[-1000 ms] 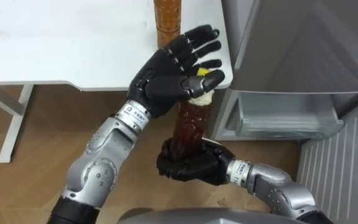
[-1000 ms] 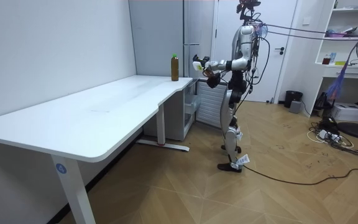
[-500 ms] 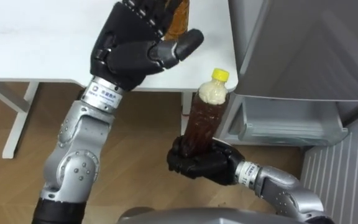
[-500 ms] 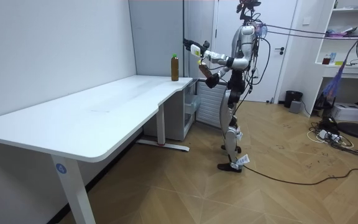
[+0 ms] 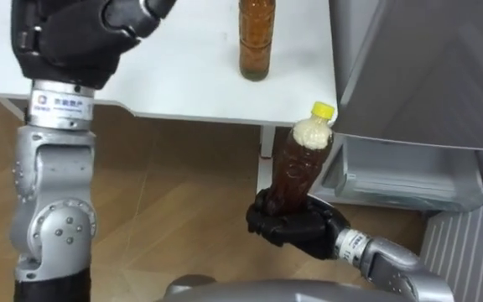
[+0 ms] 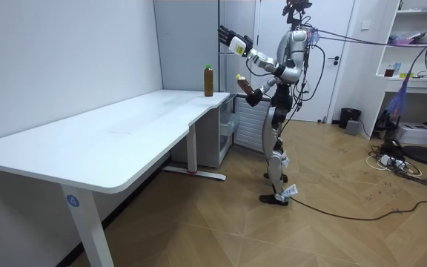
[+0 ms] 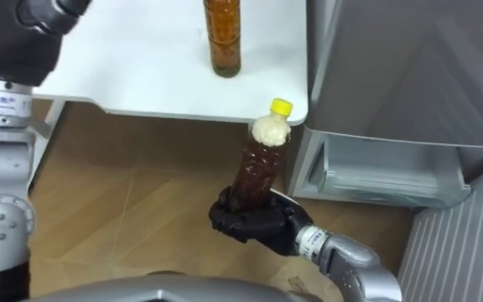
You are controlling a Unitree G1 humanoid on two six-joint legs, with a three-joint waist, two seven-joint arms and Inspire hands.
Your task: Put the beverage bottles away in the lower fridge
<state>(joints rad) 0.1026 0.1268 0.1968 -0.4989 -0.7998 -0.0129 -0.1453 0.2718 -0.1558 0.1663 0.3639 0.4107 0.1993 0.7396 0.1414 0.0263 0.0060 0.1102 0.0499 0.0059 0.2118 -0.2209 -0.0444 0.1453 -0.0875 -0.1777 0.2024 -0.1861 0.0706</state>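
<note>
Bottle (image 5: 302,168) upright in our right hand (image 5: 296,228), fingers curled round its base, we judge for the lower fridge (image 5: 409,180) | left hand (image 5: 78,38) high, clear, fingers loose and empty

open floor (image 5: 174,201) at centre left of the frame, between the table (image 5: 183,84) edge above and the right hand (image 5: 292,231) at lower centre, gives free passage. the held bottle (image 5: 302,164) stands upright, its cap just beside the table corner in the frame. at right, the grey fridge front (image 5: 426,67) overhangs the open lower compartment (image 5: 401,172). a second bottle (image 5: 257,38) occupies the table's top centre. the left hand (image 5: 78,29), fingers loose, hangs over the table at upper left.
</note>
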